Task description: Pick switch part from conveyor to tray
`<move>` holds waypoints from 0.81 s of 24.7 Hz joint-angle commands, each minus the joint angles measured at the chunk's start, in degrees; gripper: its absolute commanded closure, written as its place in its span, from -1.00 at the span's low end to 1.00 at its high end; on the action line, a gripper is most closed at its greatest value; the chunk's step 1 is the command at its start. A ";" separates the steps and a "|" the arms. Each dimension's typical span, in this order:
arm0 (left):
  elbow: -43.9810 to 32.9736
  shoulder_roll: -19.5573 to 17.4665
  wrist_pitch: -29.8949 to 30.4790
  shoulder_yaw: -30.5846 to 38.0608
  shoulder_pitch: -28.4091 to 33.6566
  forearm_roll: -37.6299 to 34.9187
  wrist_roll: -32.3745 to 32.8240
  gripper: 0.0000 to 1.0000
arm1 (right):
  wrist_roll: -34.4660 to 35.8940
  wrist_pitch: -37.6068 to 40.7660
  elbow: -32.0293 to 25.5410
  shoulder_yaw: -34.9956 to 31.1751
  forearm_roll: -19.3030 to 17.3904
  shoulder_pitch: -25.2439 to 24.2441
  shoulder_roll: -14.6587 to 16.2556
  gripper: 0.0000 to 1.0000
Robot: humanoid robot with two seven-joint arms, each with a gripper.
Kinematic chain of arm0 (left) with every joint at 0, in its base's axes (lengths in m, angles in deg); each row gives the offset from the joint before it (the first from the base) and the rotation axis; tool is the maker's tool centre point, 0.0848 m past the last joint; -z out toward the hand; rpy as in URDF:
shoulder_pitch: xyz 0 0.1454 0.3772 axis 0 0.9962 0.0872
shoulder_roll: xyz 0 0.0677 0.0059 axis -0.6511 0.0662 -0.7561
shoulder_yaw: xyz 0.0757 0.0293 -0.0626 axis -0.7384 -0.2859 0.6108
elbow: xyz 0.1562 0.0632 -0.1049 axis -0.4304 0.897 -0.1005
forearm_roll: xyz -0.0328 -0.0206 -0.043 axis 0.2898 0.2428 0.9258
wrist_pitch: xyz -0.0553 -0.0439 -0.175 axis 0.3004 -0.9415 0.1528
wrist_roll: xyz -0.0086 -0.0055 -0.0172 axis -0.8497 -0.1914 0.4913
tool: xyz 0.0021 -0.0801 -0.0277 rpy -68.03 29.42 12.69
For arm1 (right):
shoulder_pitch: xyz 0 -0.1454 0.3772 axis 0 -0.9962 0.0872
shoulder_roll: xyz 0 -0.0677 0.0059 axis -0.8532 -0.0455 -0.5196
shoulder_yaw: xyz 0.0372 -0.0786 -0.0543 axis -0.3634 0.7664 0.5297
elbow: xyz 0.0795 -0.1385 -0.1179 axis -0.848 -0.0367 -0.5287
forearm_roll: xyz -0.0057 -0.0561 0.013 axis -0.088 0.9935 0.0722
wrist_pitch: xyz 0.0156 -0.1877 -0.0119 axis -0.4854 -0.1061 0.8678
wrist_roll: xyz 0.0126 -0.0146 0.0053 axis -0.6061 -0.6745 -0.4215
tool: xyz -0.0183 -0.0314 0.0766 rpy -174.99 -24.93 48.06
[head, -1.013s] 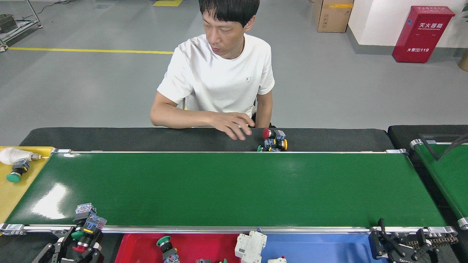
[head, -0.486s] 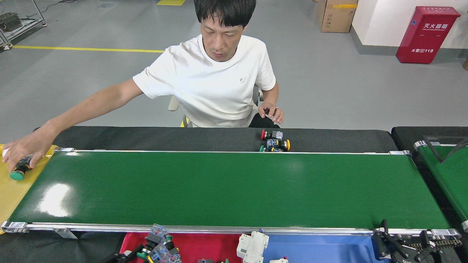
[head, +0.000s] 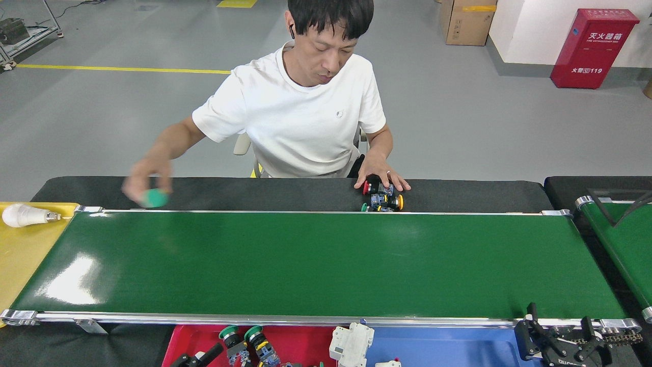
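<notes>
The conveyor (head: 316,262) is a long glossy dark-green belt with silver rails, and no part lies on it. Below its near rail, the red tray (head: 300,341) holds two green-capped switch parts (head: 232,342) (head: 259,344) side by side. My left gripper (head: 196,358) sits at the bottom edge just left of them, open and holding nothing. My right gripper (head: 559,329) rests open at the near right rail. A person's blurred hand holds a green-capped switch part (head: 153,198) above the far rail. Their other hand rests on a cluster of switch parts (head: 383,199) on the black strip.
A white bulb (head: 23,215) lies on a yellow tray (head: 20,260) at the left end. A white breaker (head: 350,342) sits between the red tray and a blue tray (head: 448,349). A second green belt (head: 626,244) runs at the right. The person (head: 300,117) sits across the belt.
My left gripper carried a switch part from the near left rail to the red tray and let it go. The person took the green-capped part off the yellow tray and moved it right.
</notes>
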 commanded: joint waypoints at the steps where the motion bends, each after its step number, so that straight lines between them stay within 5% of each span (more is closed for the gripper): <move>1: -0.73 1.36 0.30 4.28 -0.12 0.12 0.16 -1.00 | 0.43 5.27 -2.26 -0.08 -0.03 0.69 -1.02 -0.98; 5: -0.64 4.35 -4.71 12.63 -1.08 0.29 0.34 -1.00 | 0.08 8.61 -7.80 -0.08 0.06 -0.19 -3.83 -0.97; 10: 1.65 3.38 -20.62 13.77 -2.23 1.52 0.34 -1.00 | -4.49 10.02 -11.05 -0.52 0.06 -2.56 -1.72 -0.97; 17: 2.79 2.42 -21.85 13.77 -1.96 3.72 0.34 -1.00 | -7.13 19.51 -10.96 -5.27 -3.37 -4.23 -0.41 -0.98; 20: 2.70 1.89 -26.86 12.54 -1.79 3.28 0.25 -1.00 | -6.78 19.86 -10.96 -5.27 -3.54 -5.38 -0.85 -0.98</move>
